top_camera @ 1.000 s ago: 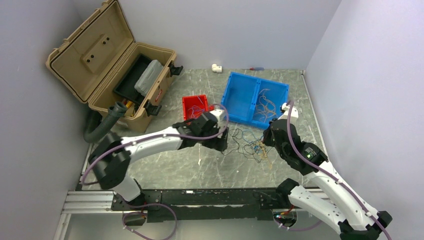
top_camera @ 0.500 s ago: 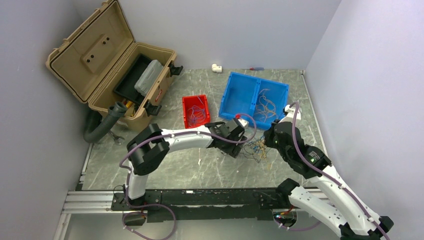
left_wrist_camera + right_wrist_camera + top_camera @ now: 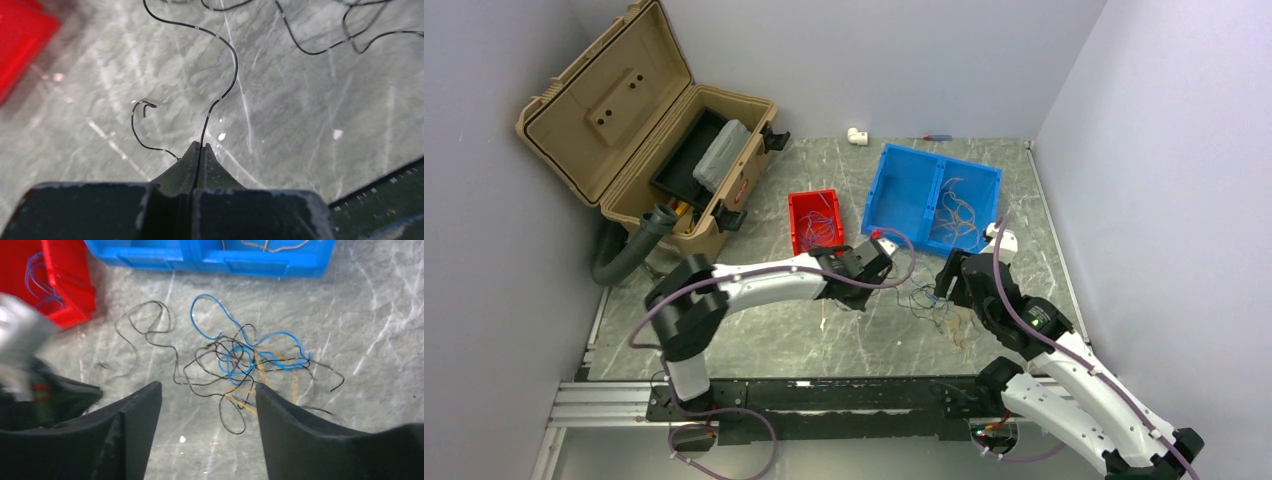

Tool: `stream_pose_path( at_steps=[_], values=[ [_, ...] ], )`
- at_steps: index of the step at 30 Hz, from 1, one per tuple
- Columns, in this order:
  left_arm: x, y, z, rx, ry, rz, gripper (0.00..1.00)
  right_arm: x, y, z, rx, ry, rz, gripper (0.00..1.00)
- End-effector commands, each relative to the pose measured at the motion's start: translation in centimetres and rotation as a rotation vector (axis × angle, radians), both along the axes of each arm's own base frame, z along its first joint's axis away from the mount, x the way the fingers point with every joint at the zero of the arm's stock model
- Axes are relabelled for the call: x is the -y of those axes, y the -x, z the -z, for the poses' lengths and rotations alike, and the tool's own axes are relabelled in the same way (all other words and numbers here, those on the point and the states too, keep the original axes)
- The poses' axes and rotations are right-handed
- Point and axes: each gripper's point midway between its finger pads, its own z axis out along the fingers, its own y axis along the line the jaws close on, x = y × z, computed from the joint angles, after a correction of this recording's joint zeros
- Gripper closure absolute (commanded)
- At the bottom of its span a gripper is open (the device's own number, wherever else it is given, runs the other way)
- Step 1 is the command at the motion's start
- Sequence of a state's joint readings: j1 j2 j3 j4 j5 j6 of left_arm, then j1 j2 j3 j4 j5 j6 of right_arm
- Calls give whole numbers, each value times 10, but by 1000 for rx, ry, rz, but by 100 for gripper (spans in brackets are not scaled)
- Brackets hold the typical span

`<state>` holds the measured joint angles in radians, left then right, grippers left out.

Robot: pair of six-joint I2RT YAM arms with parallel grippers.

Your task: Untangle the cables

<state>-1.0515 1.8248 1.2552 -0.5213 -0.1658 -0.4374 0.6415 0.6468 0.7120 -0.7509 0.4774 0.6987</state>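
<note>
1. Top external view: the left jaws are hidden under their own wrist, so whether they are open or closed cannot be told from here. The loose cables (image 3: pixel 929 300) lie on the grey surface (image 3: pixel 774 340) between the two wrists. They sit just to the right of the left jaws and just in front of the right jaws. The strands are too thin to separate by eye.
2. Same view: the right jaws are in view, standing apart. Beyond them the blue bin (image 3: pixel 904 195) holds pale strands in its right compartment. Beyond the left jaws, the red bin (image 3: pixel 816 205) holds a few thin strands. A tan toolbox (image 3: pixel 654 150) stands open well to the left.
3. Left wrist view: the left jaws are pressed together, pinching a black cable (image 3: pixel 232 75) at their tips. It rises ahead of them in a curve and leaves the frame at the top. A short end curls off to the left of the tips. More black strands are cut off by the top edge, and the red bin is only a blurred corner at the upper left.
4. Right wrist view: the right jaws stand apart. The tangle of blue, black and yellow-orange cables lies on the surface ahead of them, in line with the gap. The blue bin is cropped by the top edge. The left arm (image 3: pixel 20 335) is a blurred shape to the left of the jaws.
</note>
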Motion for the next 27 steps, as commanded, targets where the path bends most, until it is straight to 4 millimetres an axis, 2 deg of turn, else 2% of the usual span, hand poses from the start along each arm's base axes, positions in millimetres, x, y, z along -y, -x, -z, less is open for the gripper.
stream_pose_path(
  at_steps=[1, 7, 14, 21, 27],
  values=[
    [-14, -13, -72, 142, 100, -28, 100, -15, 1, 4, 8, -54, -68, 21],
    [-43, -17, -115, 197, 162, -66, 100, -38, 0, 5, 1, -68, -201, 6],
    [-73, -21, -144, 238, 254, -133, 100, -50, -5, 40, -137, -17, -224, 1],
    [-99, -23, -142, 233, 285, -195, 100, -52, -10, 62, -184, -20, -171, 1],
    [-133, -27, -137, 245, 260, -286, 100, -48, -11, 85, -231, 3, -128, 4]
  ],
)
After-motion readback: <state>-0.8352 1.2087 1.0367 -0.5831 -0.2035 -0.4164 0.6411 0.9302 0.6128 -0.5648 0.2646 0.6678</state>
